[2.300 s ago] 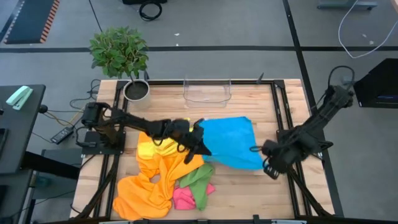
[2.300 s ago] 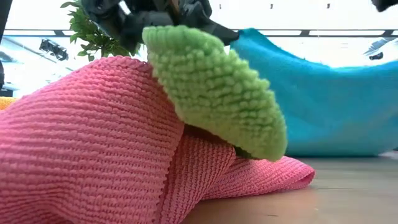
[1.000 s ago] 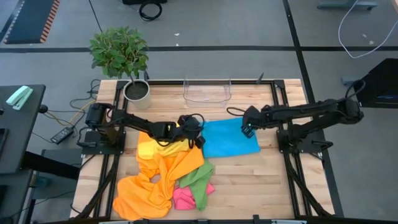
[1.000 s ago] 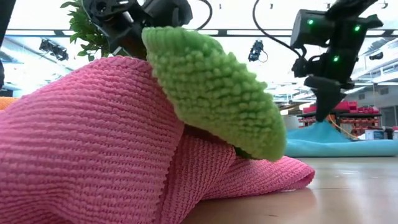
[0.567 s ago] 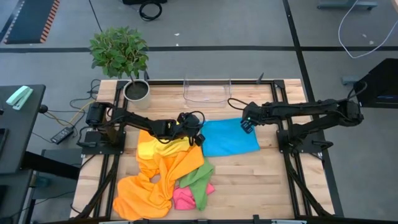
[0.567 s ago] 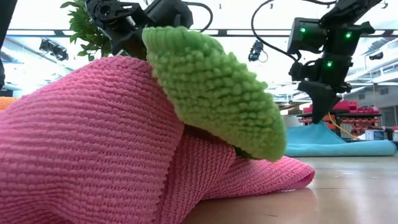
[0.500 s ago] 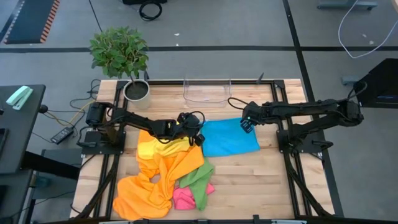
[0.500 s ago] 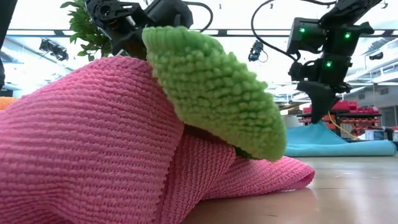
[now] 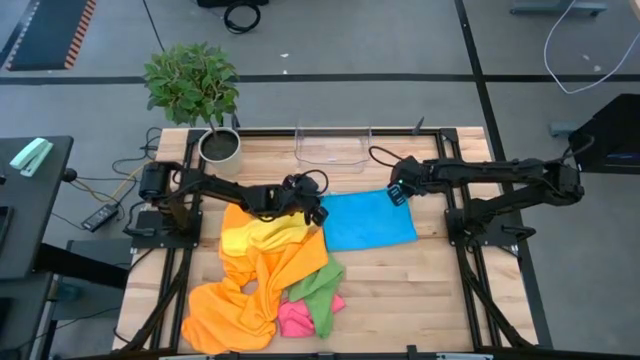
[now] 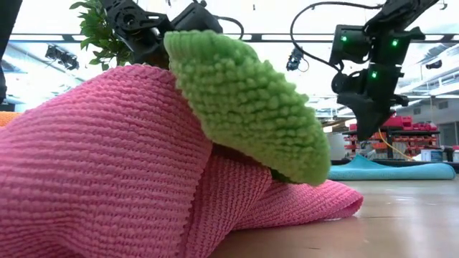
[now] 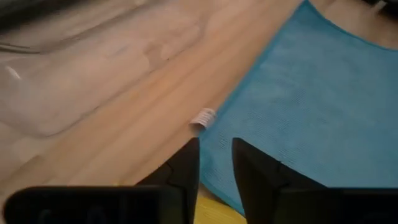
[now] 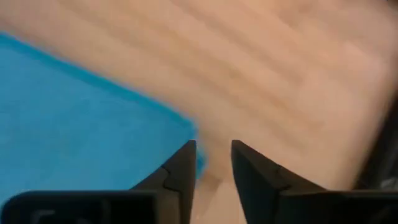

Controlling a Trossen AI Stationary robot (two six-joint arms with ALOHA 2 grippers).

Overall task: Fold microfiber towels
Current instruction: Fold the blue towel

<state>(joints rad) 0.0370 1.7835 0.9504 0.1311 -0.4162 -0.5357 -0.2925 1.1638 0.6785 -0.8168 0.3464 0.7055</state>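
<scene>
- The blue towel (image 9: 369, 220) lies flat near the middle of the table (image 9: 400, 300), folded into a rough rectangle whose long axis runs from 9 o'clock to 3 o'clock in the high view; its far edge tilts slightly, higher toward 3 o'clock.
- A small white tag (image 11: 203, 116) sticks out from the blue towel's corner on the bare wood, seen in the left wrist view.
- The left gripper (image 9: 314, 205) sits at the blue towel's 9 o'clock corner, just above it; its fingers (image 11: 183, 168) stand a narrow gap apart, holding nothing, their tips over the cloth edge.
- The right gripper (image 9: 397, 192) hovers at the blue towel's far corner toward 2 o'clock; its fingers (image 12: 249, 168) are parted by a narrow gap, empty, with the towel's corner just beside them.
- The yellow towel (image 9: 250, 236) lies at 9 o'clock of the blue one, touching it, under the left arm.
- The orange towels (image 9: 250, 290) sprawl crumpled from there toward 7 o'clock.
- The green towel (image 9: 318, 290) and the pink towel (image 9: 293, 318) lie bunched together at 6 o'clock, touching the orange heap; in the low view green drapes over pink.
- A clear plastic bin (image 9: 333, 148) stands at the table's far edge at 12 o'clock, a potted plant (image 9: 195, 90) at 10 o'clock.
</scene>
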